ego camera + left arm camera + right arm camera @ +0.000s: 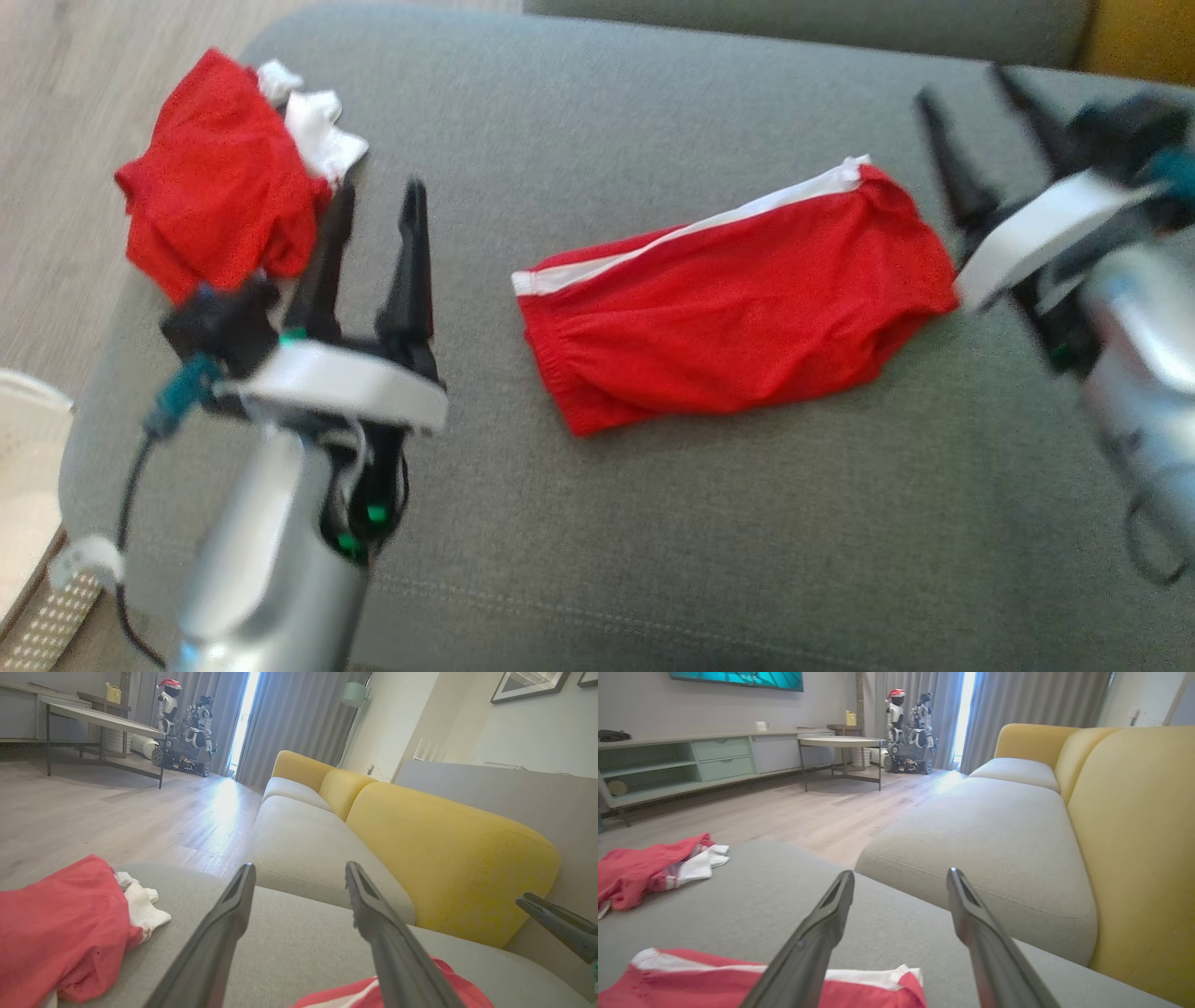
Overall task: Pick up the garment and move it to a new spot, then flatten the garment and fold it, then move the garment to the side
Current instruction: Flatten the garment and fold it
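Grey woven seat cushion (653,523) of a sofa with rounded yellow backrests (448,858), in a living room with pale wood floor (808,812), grey curtains (1017,700) and a thin-legged low table (840,742). The folded garment (738,317) — red shorts with a white side stripe, a flattened oblong with soft wrinkles — lies near the cushion's middle, with bare upholstery on every side. A crumpled red-and-white garment (215,196) sits at the far left corner, by the cushion's rounded edge. The left gripper (380,189) and right gripper (962,84) flank the folded piece — both with fingers spread, nothing between them
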Available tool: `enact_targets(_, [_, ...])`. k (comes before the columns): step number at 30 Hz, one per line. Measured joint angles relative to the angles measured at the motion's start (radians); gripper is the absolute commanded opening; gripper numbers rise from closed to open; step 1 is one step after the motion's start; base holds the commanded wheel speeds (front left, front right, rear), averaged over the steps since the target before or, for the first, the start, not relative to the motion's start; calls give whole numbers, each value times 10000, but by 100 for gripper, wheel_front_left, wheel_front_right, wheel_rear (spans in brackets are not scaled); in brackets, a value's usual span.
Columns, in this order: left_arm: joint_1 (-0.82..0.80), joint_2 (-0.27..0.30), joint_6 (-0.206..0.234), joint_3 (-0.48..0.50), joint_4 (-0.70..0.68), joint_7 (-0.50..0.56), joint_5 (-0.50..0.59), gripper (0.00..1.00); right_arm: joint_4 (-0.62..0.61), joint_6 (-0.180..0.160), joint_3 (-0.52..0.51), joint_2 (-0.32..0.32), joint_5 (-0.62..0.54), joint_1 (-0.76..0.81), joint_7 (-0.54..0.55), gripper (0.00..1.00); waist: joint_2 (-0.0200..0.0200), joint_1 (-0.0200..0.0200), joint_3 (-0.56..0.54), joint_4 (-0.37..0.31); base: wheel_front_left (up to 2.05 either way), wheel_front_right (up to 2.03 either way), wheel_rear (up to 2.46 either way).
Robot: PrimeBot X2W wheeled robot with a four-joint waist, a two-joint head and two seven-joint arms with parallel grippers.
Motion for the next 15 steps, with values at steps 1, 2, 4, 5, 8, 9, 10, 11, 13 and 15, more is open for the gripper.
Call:
enact_targets(1, [271,-48,-2,46,-115,-36,169,100,-90,0,-222,224,-288,335,-8,100,0,0,-117,-72,0,0,0])
enact_targets(2, [551,-98,-2,63,-222,-54,336,100,-249,0,-525,443,-594,688,-8,100,0,0,-235,-139,0,0,0])
enact_targets(4, [1084,-207,-10,105,-431,-54,660,100,-792,0,-1312,746,-1442,1393,-10,100,0,0,-461,-260,0,0,0])
enact_targets(5, [1338,-270,-12,142,-552,-54,807,100,-1080,0,-1785,861,-1889,1726,-10,100,0,0,-563,-315,0,0,0])
enact_targets(8, [2012,-364,-12,337,-884,-54,1166,100,-1927,0,-3369,1269,-2897,2907,-12,100,0,0,-823,-448,0,0,0])
enact_targets(9, [2215,-384,-19,370,-1018,-54,1164,100,-2226,0,-3795,1419,-3250,3380,-25,100,0,0,-884,-484,0,0,0])
enact_targets(10, [2428,-395,-35,383,-1104,-54,1164,100,-2520,0,-4222,1620,-3641,3893,-27,100,0,0,-932,-520,0,0,0])
enact_targets(11, [2636,-401,-44,395,-1160,-54,1164,100,-2798,0,-4589,1818,-4011,4407,-31,100,0,0,-970,-547,0,0,0])
enact_targets(13, [3051,-407,8,383,-1294,-54,1164,100,-3335,0,-5273,2251,-4692,5428,-33,100,0,0,-1020,-586,0,0,0])
enact_targets(15, [3364,-407,249,374,-1473,-54,1120,100,-3908,0,-5804,2681,-5375,6304,-33,100,0,0,-1053,-609,0,0,0])
